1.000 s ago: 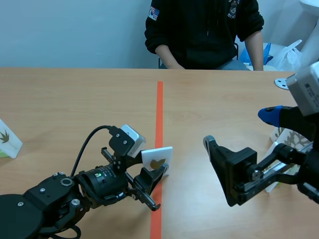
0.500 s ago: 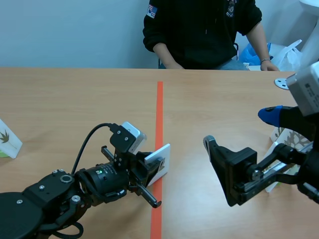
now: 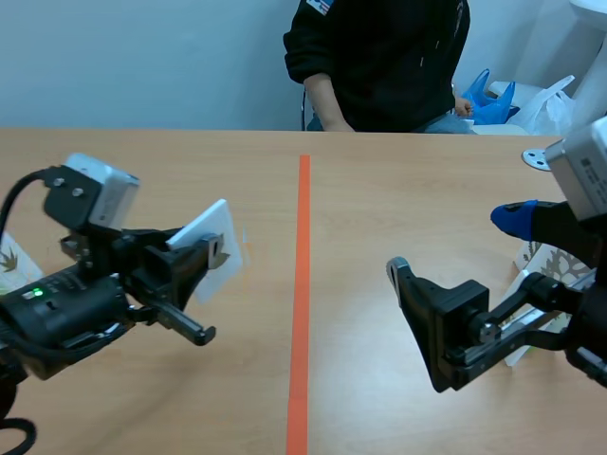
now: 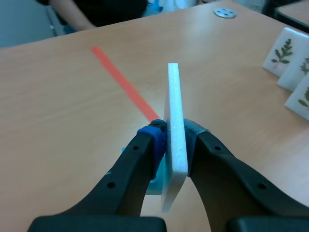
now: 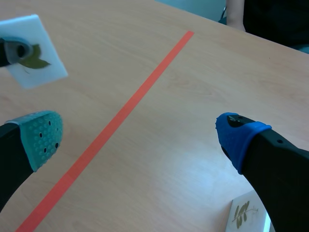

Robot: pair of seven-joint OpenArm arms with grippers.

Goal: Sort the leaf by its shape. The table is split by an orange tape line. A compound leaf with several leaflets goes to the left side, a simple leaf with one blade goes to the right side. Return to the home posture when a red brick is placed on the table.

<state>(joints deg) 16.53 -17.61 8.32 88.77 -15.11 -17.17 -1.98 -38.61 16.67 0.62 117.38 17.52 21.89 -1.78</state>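
Note:
My left gripper (image 3: 214,252) is shut on a white foam card (image 3: 211,246) and holds it raised above the table, left of the orange tape line (image 3: 302,284). In the left wrist view the card (image 4: 175,140) stands edge-on, pinched between the fingers. The right wrist view shows the card's face (image 5: 33,52), which carries a single olive-brown leaf blade. My right gripper (image 3: 455,248) hangs open on the right side of the table, its pads (image 5: 43,135) far apart with nothing between them.
A card with a compound leaf (image 3: 13,262) stands at the table's left edge. Several leaf cards (image 4: 286,48) stand at the right near my right arm, one (image 5: 246,215) just below its gripper. A metal disc (image 3: 536,158) lies far right. A person (image 3: 389,57) sits across the table.
My left arm has lifted the card off the table at the tape line and carried it up and to the left. The right arm has stayed still.

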